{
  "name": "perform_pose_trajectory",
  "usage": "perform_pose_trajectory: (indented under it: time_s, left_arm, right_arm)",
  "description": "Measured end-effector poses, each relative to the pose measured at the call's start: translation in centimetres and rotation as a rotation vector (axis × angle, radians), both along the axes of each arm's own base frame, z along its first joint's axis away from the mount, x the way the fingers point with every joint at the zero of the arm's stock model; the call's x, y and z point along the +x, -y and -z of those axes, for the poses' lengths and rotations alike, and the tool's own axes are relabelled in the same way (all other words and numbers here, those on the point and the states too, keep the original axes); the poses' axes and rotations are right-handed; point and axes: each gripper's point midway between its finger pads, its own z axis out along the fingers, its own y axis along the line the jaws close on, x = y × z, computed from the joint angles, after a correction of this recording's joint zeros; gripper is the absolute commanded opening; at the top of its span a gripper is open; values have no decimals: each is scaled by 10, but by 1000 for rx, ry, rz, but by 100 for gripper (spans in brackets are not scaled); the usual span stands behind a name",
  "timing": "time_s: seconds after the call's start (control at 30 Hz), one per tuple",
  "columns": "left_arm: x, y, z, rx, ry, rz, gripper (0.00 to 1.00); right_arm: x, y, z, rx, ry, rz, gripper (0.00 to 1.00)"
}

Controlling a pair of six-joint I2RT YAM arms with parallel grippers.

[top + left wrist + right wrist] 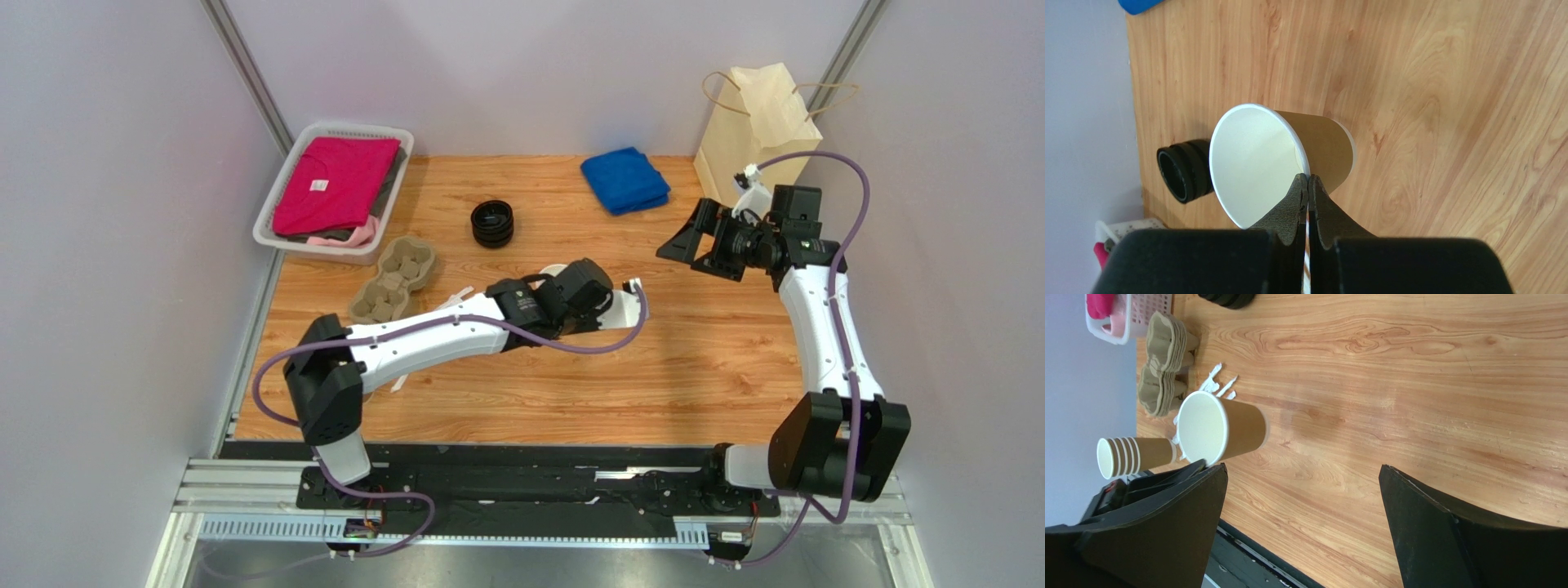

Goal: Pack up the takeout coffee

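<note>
The takeout coffee cup [1254, 165] is tan kraft paper, white inside, and its top is open with no lid on it. My left gripper [1308, 180] is shut on its rim, one finger inside and one outside. In the right wrist view the cup [1223, 425] hangs above the wooden table. From above, my left gripper [567, 284] covers most of the cup near the table's middle. My right gripper [687, 245] hangs open over the table's right side, well apart from the cup, with nothing between its fingers [1303, 467].
A stack of black lids [494, 223] sits behind the cup, beside it in the left wrist view [1183, 170]. Left are pulp cup carriers [395, 279], nested lidless cups [1131, 456] and a clothes basket [334, 190]. A blue cloth [624, 179] and paper bag [758, 123] are far right.
</note>
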Motion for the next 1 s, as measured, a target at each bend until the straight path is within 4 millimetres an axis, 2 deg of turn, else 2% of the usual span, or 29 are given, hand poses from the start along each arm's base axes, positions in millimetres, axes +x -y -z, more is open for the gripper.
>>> perform_pose_trajectory:
  time_s: [0.2,0.4,0.47,0.6,0.67,0.73,0.83,0.9,1.0]
  left_arm:
    - [-4,23,29,7,25,7,0]
    - [-14,20,54,17,4,-10,2]
    - [-19,17,61,23,-12,-17,10]
    - [-24,18,65,9,-34,-31,40]
    - [-26,18,66,1,-48,-38,48]
    - [-28,18,67,-6,-64,-43,64]
    - [-34,16,70,-6,-98,-49,70]
    - [-40,11,70,8,-125,-48,82]
    - [-49,4,57,25,-170,-40,91]
  right_arm:
    - [-13,-1,2,-30,4,-32,100]
    - [-18,-2,5,-31,-10,-54,100]
    - [-18,-3,6,-31,-11,-60,100]
    - [-20,-4,6,-30,-11,-69,100]
    - [-21,-4,7,-28,-14,-76,100]
    - [-23,-5,7,-27,-19,-82,100]
    - [-26,-6,8,-26,-27,-89,100]
    - [-27,-6,9,-26,-32,-94,100]
    - [-29,-6,8,-25,-36,-97,100]
